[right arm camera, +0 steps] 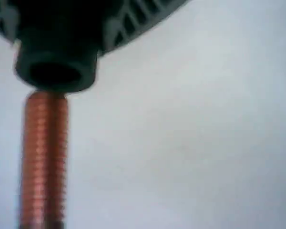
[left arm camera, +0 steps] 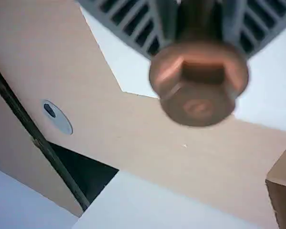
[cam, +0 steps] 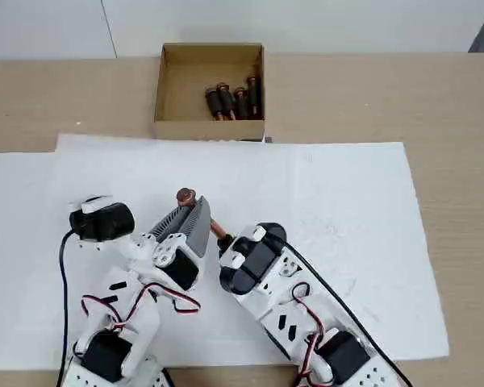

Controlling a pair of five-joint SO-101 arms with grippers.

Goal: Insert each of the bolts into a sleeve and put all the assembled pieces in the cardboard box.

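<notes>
While the high view put the whole meet-up over the white paper (cam: 347, 210), the left wrist view showed the left gripper (left arm camera: 199, 21) clamped on the copper bolt (left arm camera: 198, 83) just behind its hex head. Right wrist view had the right gripper (right arm camera: 57, 24) squeezing a black sleeve (right arm camera: 55, 62), the bolt's threaded end right at its open mouth; four assembled pieces (cam: 234, 101) lay in the cardboard box (cam: 181, 85).

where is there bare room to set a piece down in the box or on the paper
The cardboard box is bare on its left; assembled pieces crowd its right. The white paper is free right of the arms. Crowded around the bolt and sleeve.
</notes>
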